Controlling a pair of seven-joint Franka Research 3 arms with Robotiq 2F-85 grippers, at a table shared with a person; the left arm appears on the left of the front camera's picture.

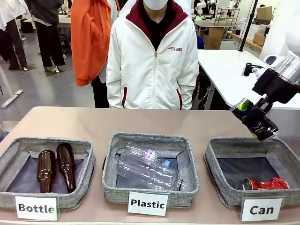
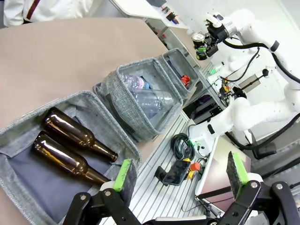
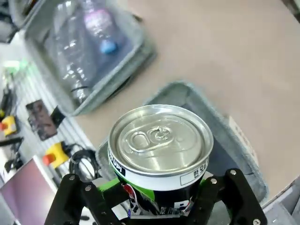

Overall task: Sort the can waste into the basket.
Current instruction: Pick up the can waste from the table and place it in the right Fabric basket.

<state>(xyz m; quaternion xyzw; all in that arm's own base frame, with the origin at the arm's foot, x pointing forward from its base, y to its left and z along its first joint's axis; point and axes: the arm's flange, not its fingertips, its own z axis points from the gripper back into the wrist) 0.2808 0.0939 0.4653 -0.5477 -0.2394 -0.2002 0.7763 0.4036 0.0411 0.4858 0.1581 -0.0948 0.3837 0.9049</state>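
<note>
Right gripper [image 1: 257,123] is up in the air over the back edge of the Can basket [image 1: 220,197], jaws clenched on the dark can [image 1: 243,107], which is tilted with its silver top pointing up-left toward the person [image 1: 152,56]. From the right wrist view the can [image 3: 159,154] sits squarely between the green pads, top facing the camera, basket rim [image 3: 234,136] below it. Red crushed can [image 1: 266,183] lies on its side in the Can basket, near the front right corner. Middle basket [image 1: 112,187], labelled Plastic, holds clear bottles [image 1: 145,168]; left basket [image 1: 9,197], labelled Bottle, holds two brown bottles [image 1: 56,168] side by side. Left gripper [image 2: 180,176] hangs off the near side of the surface [image 1: 93,122] beyond the Bottle basket [image 2: 18,136], jaws released with nothing between the pads.
</note>
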